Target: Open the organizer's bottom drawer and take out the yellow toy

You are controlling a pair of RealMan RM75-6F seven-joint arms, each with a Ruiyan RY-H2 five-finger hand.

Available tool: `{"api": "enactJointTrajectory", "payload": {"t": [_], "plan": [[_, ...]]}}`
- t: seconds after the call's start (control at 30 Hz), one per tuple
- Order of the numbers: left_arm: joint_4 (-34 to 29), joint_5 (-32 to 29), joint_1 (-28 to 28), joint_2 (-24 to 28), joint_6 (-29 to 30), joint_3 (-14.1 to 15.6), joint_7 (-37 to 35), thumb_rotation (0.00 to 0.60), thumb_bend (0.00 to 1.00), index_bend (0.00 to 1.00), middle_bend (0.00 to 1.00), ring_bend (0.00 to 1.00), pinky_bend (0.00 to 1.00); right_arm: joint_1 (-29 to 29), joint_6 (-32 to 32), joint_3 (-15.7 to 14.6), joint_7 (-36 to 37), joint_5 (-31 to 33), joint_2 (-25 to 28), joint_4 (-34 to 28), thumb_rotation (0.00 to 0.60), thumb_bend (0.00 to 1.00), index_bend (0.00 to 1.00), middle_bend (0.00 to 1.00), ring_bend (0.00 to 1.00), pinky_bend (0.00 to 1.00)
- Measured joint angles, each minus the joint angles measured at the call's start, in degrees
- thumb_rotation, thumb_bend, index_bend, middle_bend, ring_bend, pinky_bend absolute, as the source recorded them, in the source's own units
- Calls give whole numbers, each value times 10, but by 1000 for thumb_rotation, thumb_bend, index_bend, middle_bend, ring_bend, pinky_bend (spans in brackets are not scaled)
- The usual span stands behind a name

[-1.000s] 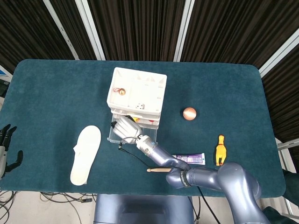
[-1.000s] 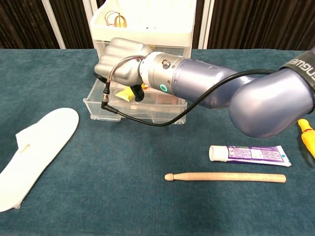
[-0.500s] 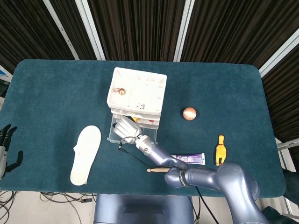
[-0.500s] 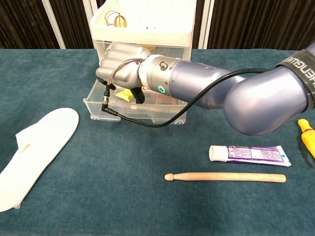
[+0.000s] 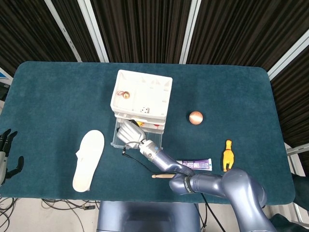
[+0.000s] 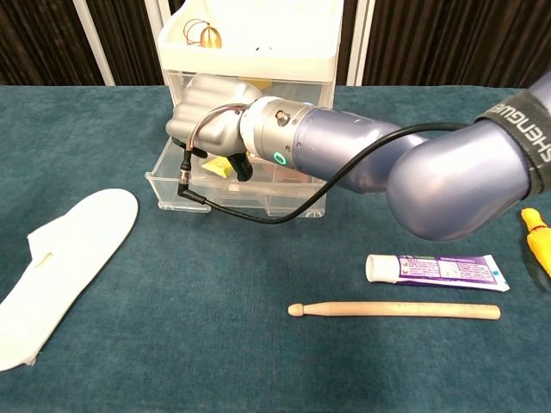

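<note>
Reaching into the organizer's (image 6: 250, 52) open bottom drawer (image 6: 237, 194), the right hand (image 6: 211, 112) covers the yellow toy (image 6: 219, 166) directly beneath it; whether its fingers are clamped cannot be told.

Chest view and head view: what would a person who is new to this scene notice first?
First, the big blue-grey right arm crossing the table, its silver right hand reaching into the pulled-out clear bottom drawer of the white plastic organizer, over a yellow toy. Next, the white shoe insole lying left of the drawer, and the wooden drumstick and toothpaste tube near the front edge.
</note>
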Motion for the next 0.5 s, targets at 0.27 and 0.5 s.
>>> {"api": "enactJointTrajectory", "payload": {"t": [0.27,0.5], "plan": [[-2,-1,-1,1,-4,1,0,600,463,61,0,0,0,3,2,-1,-23,4,-2,0,600,200,467,1000,1000,1000],[-2,-1,-1,2,-5,1,-1,600,463,61,0,0,0,8,-3,0,-43,17,0,-4,600,199,466,1000,1000,1000]]}}
